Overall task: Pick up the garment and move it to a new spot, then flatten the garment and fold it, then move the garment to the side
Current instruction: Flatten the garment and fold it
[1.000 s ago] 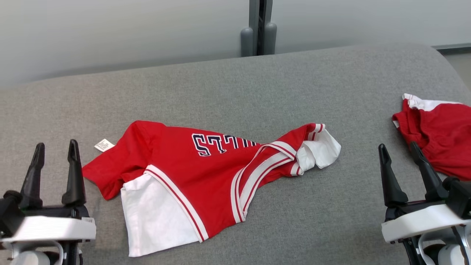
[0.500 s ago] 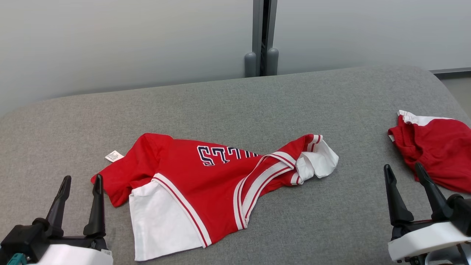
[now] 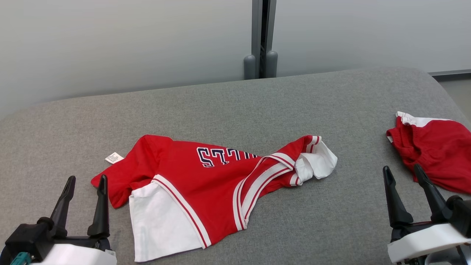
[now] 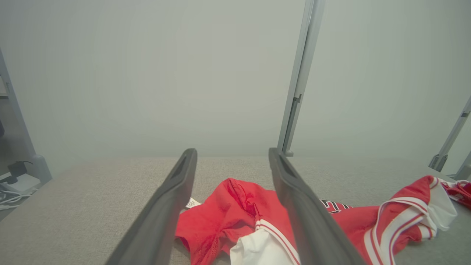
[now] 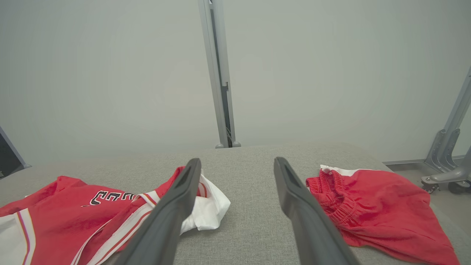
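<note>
The garment (image 3: 206,180) is a red T-shirt with white sleeves and striped trim, lying crumpled and partly twisted in the middle of the grey padded surface (image 3: 235,103), its lettering half folded under. My left gripper (image 3: 87,178) stands open at the garment's left corner, nothing between its fingers. In the left wrist view the garment (image 4: 235,206) lies just beyond the open left gripper (image 4: 232,152). My right gripper (image 3: 402,167) is open and empty, well to the right of the garment's white sleeve (image 3: 318,162). The right wrist view shows the garment (image 5: 73,213) left of the right gripper (image 5: 237,160).
A pair of red shorts (image 3: 438,154) with a white edge lies bunched at the surface's right edge, just beyond my right gripper; the shorts (image 5: 375,209) sit right of its fingers. A small white tag (image 3: 114,158) sticks out from the garment. A grey post (image 3: 260,36) stands behind.
The camera has tilted, so the whole picture sits lower. My left gripper has come right, closer to the garment's left corner. The garment and shorts lie as before.
</note>
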`<state>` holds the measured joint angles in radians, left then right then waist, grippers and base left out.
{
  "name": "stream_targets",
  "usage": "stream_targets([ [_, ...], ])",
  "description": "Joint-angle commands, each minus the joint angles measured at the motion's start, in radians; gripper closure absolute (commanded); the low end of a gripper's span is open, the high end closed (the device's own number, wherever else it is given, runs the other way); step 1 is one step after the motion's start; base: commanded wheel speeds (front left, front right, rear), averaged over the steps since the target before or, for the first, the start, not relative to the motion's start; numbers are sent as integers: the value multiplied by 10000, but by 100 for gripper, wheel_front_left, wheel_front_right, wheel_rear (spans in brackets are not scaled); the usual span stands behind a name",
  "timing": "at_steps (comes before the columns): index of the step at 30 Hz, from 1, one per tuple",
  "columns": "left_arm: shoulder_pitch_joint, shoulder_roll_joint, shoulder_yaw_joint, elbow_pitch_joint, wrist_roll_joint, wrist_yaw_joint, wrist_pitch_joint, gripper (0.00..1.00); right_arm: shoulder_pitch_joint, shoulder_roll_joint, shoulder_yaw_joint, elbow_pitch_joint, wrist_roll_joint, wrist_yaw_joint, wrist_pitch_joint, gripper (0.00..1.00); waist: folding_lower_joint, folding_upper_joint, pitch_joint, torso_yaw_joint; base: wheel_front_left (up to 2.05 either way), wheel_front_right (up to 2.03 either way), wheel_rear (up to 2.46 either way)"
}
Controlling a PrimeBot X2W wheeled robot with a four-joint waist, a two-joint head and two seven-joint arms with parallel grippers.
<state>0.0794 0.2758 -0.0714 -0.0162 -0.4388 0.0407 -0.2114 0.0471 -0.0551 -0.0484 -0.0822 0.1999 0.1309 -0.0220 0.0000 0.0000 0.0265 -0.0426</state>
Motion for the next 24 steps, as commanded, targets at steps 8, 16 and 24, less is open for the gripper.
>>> stream_targets([
  [8,145,60,-55,-179,3,144,133,0,67,-16,13,-73,-32,-3,37,0,0,0,-38,2,0,0,0],
  [16,183,88,-130,-310,24,253,223,0,91,-8,-13,-39,-11,-3,45,0,0,0,-75,17,0,0,0],
  [24,16,129,-214,-488,58,328,318,0,-222,-279,1075,-144,-98,-3,267,0,0,0,56,339,0,0,0],
])
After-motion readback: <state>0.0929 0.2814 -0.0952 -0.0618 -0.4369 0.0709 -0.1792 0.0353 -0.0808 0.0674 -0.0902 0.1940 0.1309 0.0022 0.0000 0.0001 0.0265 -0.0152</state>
